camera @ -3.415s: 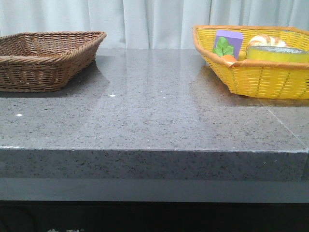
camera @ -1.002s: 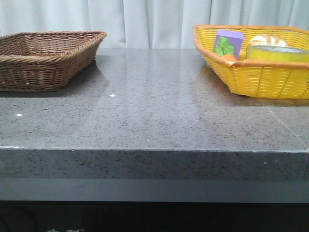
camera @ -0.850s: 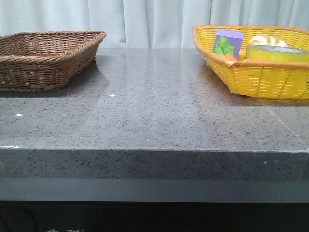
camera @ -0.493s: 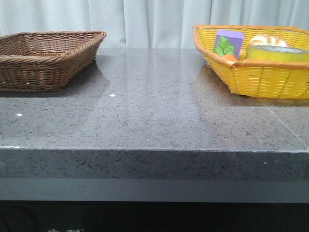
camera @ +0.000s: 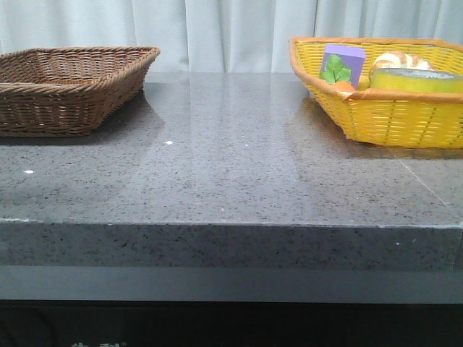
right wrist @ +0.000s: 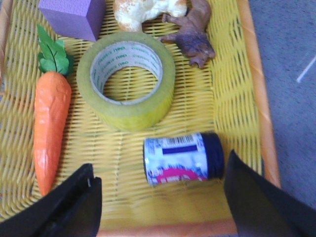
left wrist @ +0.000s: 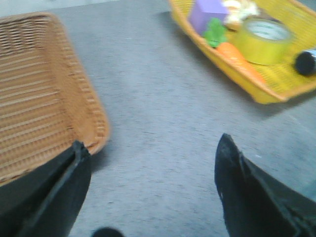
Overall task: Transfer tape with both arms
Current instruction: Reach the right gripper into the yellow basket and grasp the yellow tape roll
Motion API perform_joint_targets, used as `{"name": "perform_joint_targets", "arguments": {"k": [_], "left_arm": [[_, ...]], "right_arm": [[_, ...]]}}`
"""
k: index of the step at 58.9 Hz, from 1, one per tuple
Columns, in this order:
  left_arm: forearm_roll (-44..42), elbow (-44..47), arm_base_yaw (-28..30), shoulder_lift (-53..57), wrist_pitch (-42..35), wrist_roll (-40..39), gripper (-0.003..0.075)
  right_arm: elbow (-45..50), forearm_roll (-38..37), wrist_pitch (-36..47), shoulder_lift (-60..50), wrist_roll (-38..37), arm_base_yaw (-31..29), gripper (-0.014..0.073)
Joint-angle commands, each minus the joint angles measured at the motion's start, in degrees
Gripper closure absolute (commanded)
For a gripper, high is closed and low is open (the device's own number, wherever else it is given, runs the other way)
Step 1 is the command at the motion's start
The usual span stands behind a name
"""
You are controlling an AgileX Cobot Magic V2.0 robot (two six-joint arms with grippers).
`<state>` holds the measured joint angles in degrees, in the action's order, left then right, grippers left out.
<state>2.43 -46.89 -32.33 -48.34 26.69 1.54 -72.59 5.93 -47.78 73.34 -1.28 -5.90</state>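
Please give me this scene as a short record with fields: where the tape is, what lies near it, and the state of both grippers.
tape: lying flat in the yellow basket
neighbours: carrot, purple box, bread, brown animal figure, small can
right gripper: open, above the basket, holding nothing
left gripper: open, over the table beside the brown basket

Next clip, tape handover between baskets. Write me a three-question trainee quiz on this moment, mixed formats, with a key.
1. True or false: the tape lies flat in the yellow basket, its hole facing up.
2. Multiple choice: which thing lies between the tape and the right gripper? A) the carrot B) the small jar C) the purple box
3. Fill in: the left gripper hovers with jaws ____ beside the brown basket.

Key: 1 true; 2 B; 3 open
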Motion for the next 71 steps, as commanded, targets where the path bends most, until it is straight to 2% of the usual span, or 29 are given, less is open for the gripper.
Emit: {"name": "perform_joint_targets", "arguments": {"k": [1,10,18,39,57,60,71], "left_arm": [[0.57,-1.63,-4.23,0.2,-4.39,0.06,0.021],[0.57,-1.63,-8.62,0.2,-4.39,0.06,0.021],[0.57,-1.63,-10.08,0.2,-4.39,0.06,0.021],[0.57,-1.63,-10.08,0.2,-4.39,0.06,0.021],[0.57,-1.63,-10.08,0.2,-4.39,0.06,0.021],[0.57,-1.63,-10.08,0.2,-4.39,0.06,0.021],[0.57,-1.63,-10.08,0.2,-4.39,0.06,0.021]], "right_arm": [[-7.14,1.26,0.43,3.23,0.2,-0.67,0.0052],[-14.97,1.4,-3.56,11.22,0.2,-1.73,0.0052],[-21.27,1.4,-7.18,17.52,0.25,-1.73,0.0052],[-35.07,1.53,-12.75,32.0,0.14,-1.73,0.0054],[-39.31,4.25,-14.06,39.31,-0.85,-1.73,0.0057],[-39.31,4.87,-14.35,40.19,-0.85,-1.73,0.0085],[-39.31,4.92,-14.46,42.14,-0.89,-1.73,0.0279]]}}
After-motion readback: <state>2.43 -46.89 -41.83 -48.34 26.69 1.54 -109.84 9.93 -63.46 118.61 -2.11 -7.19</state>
